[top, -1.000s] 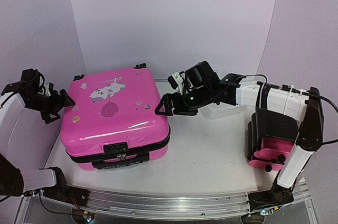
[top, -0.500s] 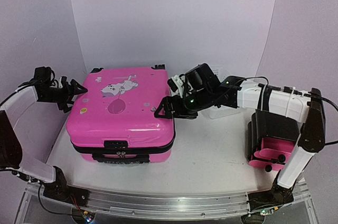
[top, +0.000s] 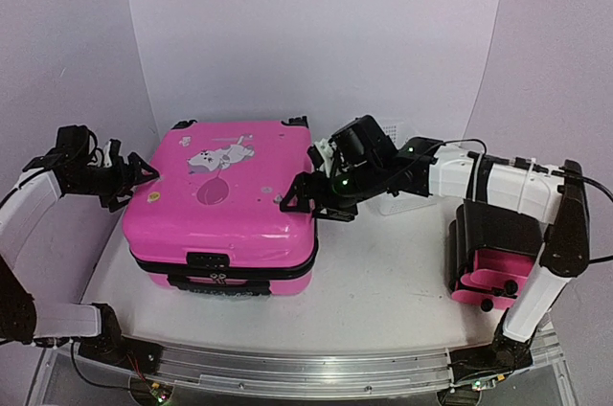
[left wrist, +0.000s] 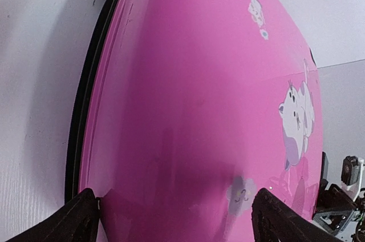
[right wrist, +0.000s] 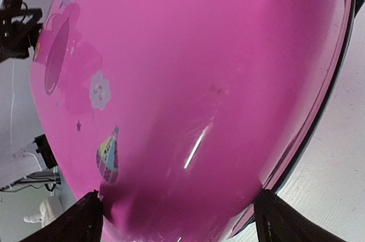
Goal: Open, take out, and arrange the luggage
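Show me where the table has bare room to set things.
Widest bare table lies between the suitcase and the cabinet, toward the near edge. Crowded: left claw and right claw flank the suitcase; a basket sits behind the right arm.

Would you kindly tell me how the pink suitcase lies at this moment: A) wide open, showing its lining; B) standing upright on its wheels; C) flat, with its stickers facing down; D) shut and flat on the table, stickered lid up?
D: the luggage lies flat on the table, its shells together along the black band, the cartoon stickers facing up.
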Robot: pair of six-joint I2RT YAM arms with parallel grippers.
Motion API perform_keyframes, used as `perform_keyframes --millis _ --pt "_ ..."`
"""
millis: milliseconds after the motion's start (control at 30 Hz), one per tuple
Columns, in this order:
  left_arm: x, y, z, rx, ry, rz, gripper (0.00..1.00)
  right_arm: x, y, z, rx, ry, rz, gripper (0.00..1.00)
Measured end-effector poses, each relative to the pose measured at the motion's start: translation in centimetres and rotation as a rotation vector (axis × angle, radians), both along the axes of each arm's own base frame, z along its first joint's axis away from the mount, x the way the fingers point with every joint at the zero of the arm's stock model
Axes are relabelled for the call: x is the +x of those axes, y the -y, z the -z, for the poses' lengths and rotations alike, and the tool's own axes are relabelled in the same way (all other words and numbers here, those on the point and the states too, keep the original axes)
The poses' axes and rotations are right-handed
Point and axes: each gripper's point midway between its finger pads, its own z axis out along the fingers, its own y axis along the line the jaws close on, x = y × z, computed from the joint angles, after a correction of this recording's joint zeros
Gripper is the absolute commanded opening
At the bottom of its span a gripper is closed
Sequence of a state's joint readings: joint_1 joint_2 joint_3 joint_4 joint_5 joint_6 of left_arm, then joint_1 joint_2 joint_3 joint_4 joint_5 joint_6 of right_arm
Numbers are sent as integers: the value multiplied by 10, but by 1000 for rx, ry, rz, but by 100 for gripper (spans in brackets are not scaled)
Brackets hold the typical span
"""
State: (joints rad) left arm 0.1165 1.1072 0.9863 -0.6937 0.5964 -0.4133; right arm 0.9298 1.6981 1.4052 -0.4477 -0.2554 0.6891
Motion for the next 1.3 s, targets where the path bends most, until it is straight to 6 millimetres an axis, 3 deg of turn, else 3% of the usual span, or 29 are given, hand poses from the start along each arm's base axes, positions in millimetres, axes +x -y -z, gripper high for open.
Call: perform_keyframes --millis 67,200,467,567,667,800,900,967,1033,1167,1300 --pt "-2 -2 6 2 -7 -3 91 8 -2 0 9 -63 24 76" --pt "6 -5 11 -2 -8 -13 89 36 -4 0 58 -168 58 77" --pt "50 -8 10 -9 -1 -40 86 120 -10 -1 136 -171 131 78" --pt "61 -9 7 11 10 -56 90 141 -11 -3 152 -112 159 88" --pt "61 -6 6 29 10 -55 94 144 -3 5 101 -43 179 98" --pt "56 -2 5 46 12 -38 95 123 23 -4 -4 96 176 98" --pt "47 2 6 46 9 -19 96 87 47 -1 -117 159 126 98" --pt "40 5 7 42 11 -4 96 61 46 3 -166 210 70 95" --pt "33 7 7 43 15 11 97 35 27 11 -178 262 6 92" --pt "24 11 7 48 21 33 96 -18 -29 42 -172 384 -98 86" --pt "22 12 7 51 26 44 97 -40 -75 72 -149 516 -110 76"
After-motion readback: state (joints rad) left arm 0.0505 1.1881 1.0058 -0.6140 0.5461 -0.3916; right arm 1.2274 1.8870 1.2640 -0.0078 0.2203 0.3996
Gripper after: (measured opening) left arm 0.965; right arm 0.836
